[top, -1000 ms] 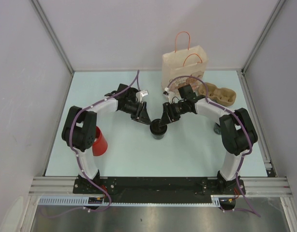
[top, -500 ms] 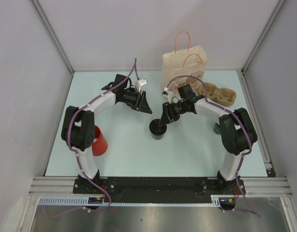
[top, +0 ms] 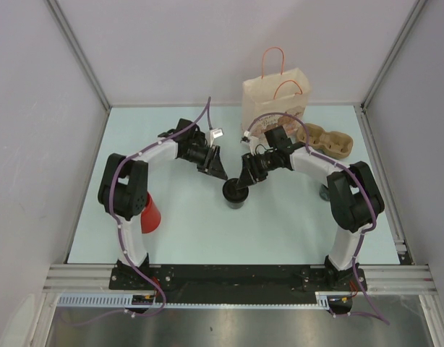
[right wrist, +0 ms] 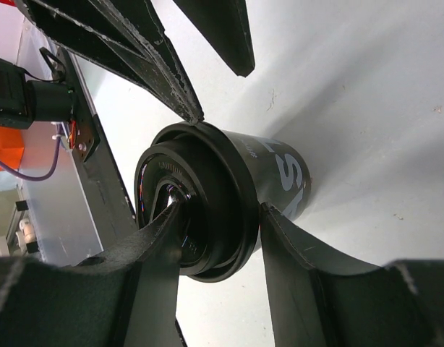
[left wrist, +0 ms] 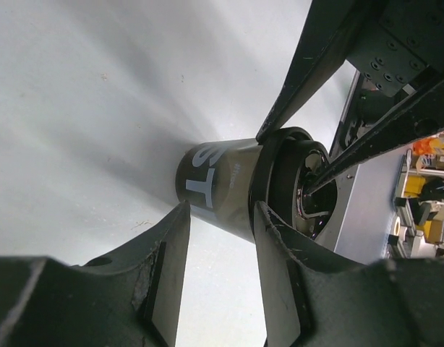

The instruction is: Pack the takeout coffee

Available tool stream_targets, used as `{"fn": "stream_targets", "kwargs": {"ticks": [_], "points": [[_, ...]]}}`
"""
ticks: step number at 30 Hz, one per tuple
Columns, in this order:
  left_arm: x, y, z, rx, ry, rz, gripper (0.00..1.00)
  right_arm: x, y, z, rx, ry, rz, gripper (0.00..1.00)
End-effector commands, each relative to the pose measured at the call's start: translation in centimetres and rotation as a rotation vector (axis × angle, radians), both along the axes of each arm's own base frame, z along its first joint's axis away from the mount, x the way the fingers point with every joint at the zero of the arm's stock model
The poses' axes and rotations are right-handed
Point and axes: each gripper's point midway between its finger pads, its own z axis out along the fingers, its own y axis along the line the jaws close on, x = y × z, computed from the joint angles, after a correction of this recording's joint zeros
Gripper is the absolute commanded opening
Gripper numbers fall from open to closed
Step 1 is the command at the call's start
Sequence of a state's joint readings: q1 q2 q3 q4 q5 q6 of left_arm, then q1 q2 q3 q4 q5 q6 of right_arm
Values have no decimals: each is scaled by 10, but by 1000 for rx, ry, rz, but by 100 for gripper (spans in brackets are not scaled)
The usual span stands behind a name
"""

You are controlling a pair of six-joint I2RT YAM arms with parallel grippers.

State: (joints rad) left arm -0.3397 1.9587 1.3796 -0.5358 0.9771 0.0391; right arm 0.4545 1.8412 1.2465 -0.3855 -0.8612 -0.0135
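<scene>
Back toward the centre after drawing off slightly, the left gripper (left wrist: 220, 210) hangs with jaws moderately parted and empty, its tips just short of the black cup (top: 235, 195). The right gripper (right wrist: 218, 210) pinches the cup's rim, one finger inside the mouth and one outside. The cup stands upright mid-table. The paper bag (top: 275, 101) lies far and right of it, so the nearer right arm looks best placed to carry it there.
</scene>
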Motion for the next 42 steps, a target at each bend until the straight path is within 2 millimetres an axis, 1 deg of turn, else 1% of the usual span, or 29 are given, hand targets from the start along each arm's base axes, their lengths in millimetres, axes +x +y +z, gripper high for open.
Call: {"fn": "stream_targets", "kwargs": {"ticks": [1,9,14,22,27,29,31,34,35,39,42], "points": [[-12,-10,11,-77,3,-70,46,-7,-12,-46,-164,11,-5,47],[-15,-13,19,-122,9,-85,46,-8,-12,-46,-165,10,-3,47],[-20,-10,14,-108,22,-96,45,-8,-12,-46,-170,9,-3,47],[-28,-1,-12,-20,38,-102,41,-8,-12,-47,-168,9,-4,47],[-30,-5,-20,16,28,-111,41,-8,-12,-48,-172,12,-3,47],[-29,-5,-27,56,20,-107,41,-8,-12,-49,-175,10,-3,47],[-31,-6,-34,97,18,-111,39,-8,-13,-49,-181,9,-6,47],[-33,-1,-46,154,25,-104,36,-7,-15,-52,-191,12,-9,47],[-31,4,-52,188,20,-93,36,-8,-14,-53,-192,12,-8,47],[-35,12,-71,271,39,-91,30,-7,-15,-57,-208,13,-12,47],[-35,19,-80,327,34,-84,30,-7,-16,-60,-223,11,-16,47]]}}
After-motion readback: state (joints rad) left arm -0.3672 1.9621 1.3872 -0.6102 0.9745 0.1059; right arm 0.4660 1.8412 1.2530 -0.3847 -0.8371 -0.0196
